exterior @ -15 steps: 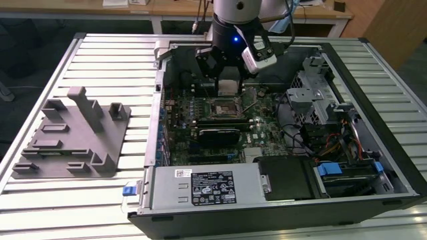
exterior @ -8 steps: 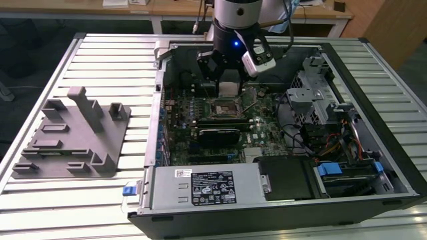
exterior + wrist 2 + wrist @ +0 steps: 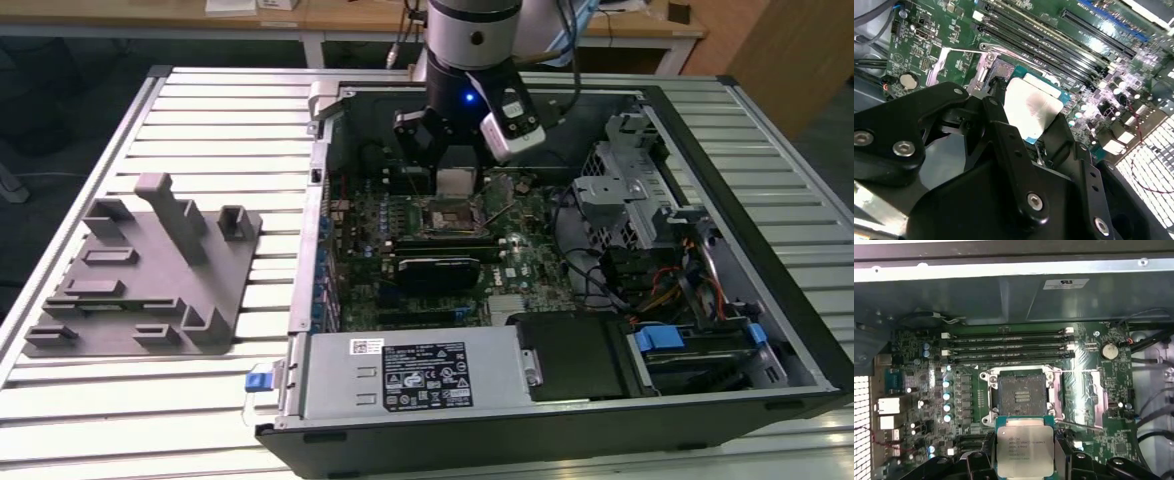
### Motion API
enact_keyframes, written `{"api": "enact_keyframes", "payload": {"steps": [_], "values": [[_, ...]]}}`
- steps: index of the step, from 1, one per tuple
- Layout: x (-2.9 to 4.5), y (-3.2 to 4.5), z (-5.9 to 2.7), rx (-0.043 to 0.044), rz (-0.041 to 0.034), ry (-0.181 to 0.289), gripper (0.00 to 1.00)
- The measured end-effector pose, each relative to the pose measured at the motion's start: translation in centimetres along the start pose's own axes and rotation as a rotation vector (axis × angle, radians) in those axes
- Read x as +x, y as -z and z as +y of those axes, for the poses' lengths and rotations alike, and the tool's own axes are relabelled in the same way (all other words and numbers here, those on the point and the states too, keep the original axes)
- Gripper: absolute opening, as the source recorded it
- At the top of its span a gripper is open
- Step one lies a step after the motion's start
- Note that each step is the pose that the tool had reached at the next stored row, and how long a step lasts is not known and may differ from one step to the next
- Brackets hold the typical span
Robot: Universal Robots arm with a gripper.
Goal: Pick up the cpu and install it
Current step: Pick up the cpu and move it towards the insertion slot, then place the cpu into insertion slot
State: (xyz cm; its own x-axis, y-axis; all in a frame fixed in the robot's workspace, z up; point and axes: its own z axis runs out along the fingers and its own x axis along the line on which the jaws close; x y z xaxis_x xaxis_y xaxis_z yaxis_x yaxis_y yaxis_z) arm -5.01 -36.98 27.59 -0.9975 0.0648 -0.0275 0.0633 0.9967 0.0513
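Gripper (image 3: 457, 178) was clenched on the cpu (image 3: 1025, 450), one finger (image 3: 1004, 135) on each of two opposite edges, with the chip's pale metal top facing the camera in the first wrist view. The open black socket (image 3: 1021, 395) lay just beyond the fingertips inside the computer case (image 3: 747, 300); the chip was not seated in it, and the metal retaining frame (image 3: 1076, 390) was swung to one side. The grey plastic block (image 3: 147, 260) sat well apart from the gripper, outside the case on the slatted table (image 3: 80, 400).
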Motion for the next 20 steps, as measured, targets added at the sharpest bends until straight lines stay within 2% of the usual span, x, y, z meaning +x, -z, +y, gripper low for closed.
{"api": "enact_keyframes", "payload": {"steps": [11, 20], "values": [[0.11, -1.81, 1.04, -0.0001, 0.0001, 0.002, 0.55], [0.12, -1.97, 1.12, 0.0, 0.0001, 0.002, 0.55]]}}
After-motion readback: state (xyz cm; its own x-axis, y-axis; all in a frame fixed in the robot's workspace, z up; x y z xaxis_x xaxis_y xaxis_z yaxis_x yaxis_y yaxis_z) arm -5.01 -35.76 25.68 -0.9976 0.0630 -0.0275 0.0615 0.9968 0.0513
